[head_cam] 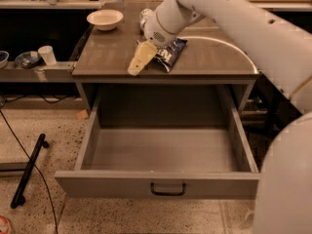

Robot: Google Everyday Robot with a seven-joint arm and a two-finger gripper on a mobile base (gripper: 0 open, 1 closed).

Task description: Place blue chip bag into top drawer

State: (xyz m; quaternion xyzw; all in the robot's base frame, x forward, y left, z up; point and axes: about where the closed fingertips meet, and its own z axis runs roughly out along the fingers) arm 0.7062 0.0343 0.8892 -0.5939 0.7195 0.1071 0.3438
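Note:
The blue chip bag (170, 54) lies crumpled on the wooden tabletop (107, 52), partly hidden behind my arm. My gripper (138, 62) hangs over the tabletop just left of the bag, its cream fingers (141, 56) pointing down and forward. The top drawer (161, 152) is pulled wide open below the tabletop, grey inside, with a dark handle (168, 189) at the centre of its front panel. Nothing lies in it.
A white bowl (105, 18) stands at the back left of the tabletop. A silver can (145, 16) peeks out behind my arm. A low shelf at left holds a white cup (47, 54) and a small bowl (27, 58). A black bar (28, 172) lies on the floor.

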